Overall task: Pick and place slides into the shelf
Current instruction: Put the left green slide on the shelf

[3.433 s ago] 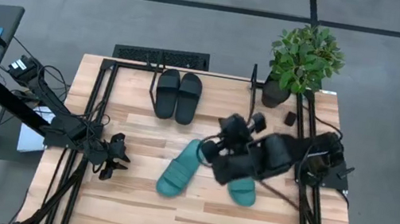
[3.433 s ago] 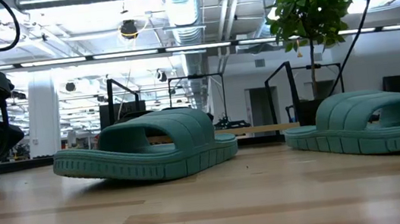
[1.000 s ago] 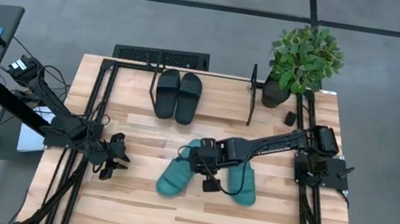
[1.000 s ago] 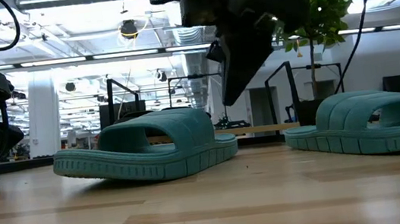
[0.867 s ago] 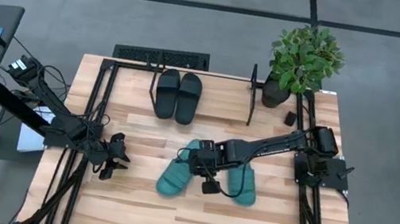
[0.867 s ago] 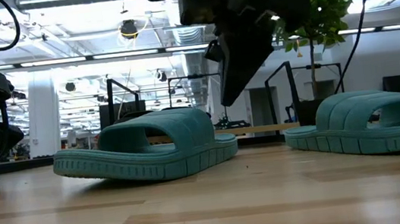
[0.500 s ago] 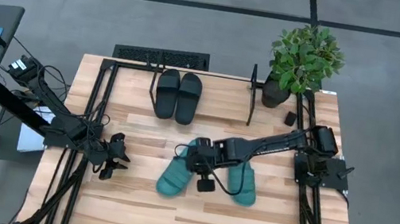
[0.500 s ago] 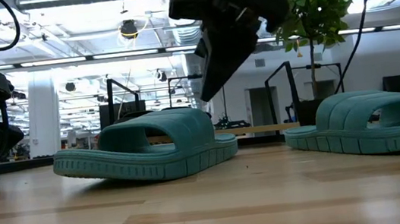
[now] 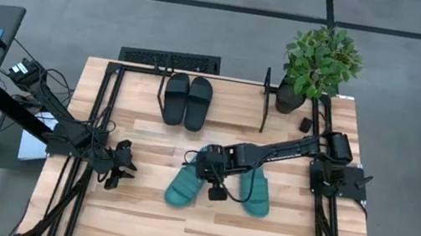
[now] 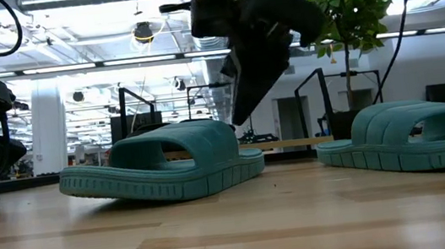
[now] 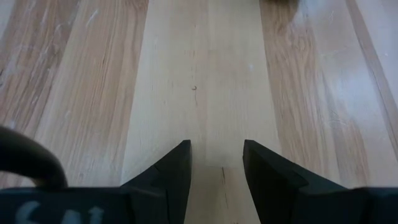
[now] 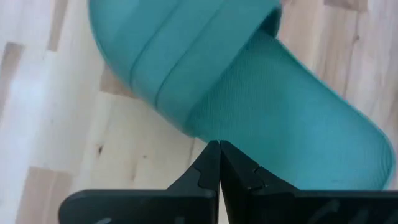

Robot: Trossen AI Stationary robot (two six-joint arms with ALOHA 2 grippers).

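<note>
High view: my right gripper [image 9: 196,164] hangs over the left teal slide [image 9: 186,184] in the middle of the table [image 9: 134,225], fingers pressed together and holding nothing. The other teal slide [image 9: 256,195] lies just beside it, and two black slides [image 9: 188,100] sit in the shelf [image 9: 266,101]. My left gripper [image 9: 121,172] waits near the table's left edge, fingers spread apart.

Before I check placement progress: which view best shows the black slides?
The high view: both black slides lie whole, side by side in the shelf. The low view and both wrist views show nothing clear of them.
</note>
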